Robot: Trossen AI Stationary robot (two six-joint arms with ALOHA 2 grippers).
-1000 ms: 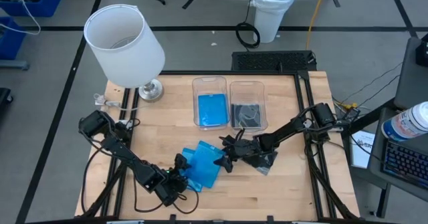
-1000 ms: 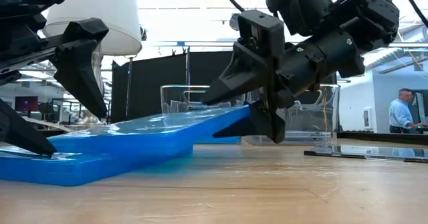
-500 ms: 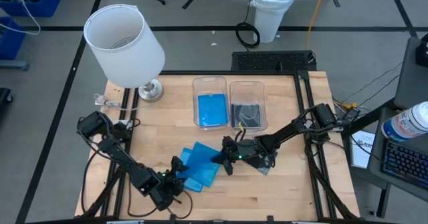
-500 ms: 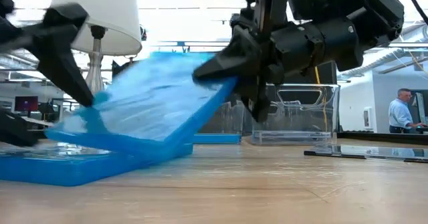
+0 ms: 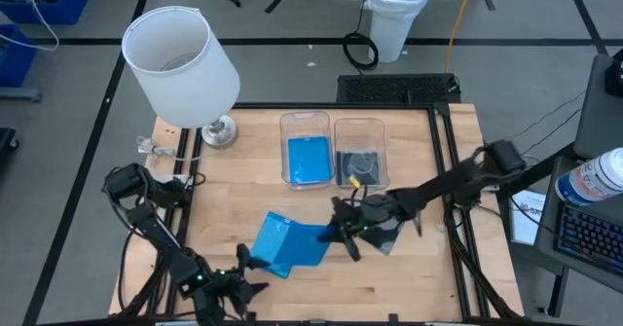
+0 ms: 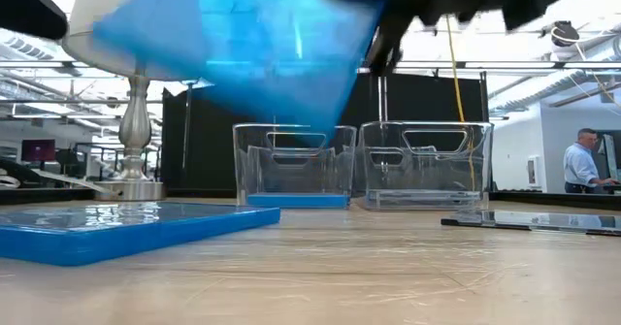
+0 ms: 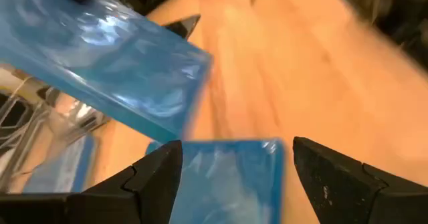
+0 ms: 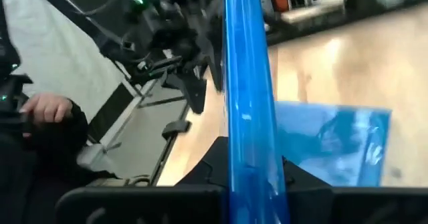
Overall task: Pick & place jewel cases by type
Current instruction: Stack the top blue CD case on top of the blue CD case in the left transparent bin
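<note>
My right gripper (image 5: pixel 338 236) is shut on a bright blue jewel case (image 6: pixel 243 53), which it holds up above the table's middle. A second blue jewel case (image 6: pixel 126 230) lies flat on the wood below and to the left of it. My left gripper (image 7: pixel 231 177) stands open near the table's front left, and this lying case (image 7: pixel 227 180) shows just ahead between its fingers, untouched. The left clear bin (image 5: pixel 309 151) holds a blue case and the right bin (image 5: pixel 360 153) a dark one. My right gripper pinches the lifted case by one edge (image 8: pixel 253 177) between its two fingers (image 8: pixel 214 162). The fingers come about level from the table's right side. The case is clear of the table and of the other blue case, and it is tilted steeply with one face toward the table's near edge.
A dark jewel case (image 5: pixel 389 235) lies on the wood under my right arm. A white-shaded lamp (image 5: pixel 180 63) stands at the far left corner. A person's hand (image 8: pixel 47 107) shows beyond the table's near side. Bare wood lies along the near right.
My right gripper has shut on the blue case's edge, risen and rolled. The case, which rested slanted on the other blue case, has tipped up and is lifted clear. My left gripper, still open, has drawn back toward the table's near left corner.
</note>
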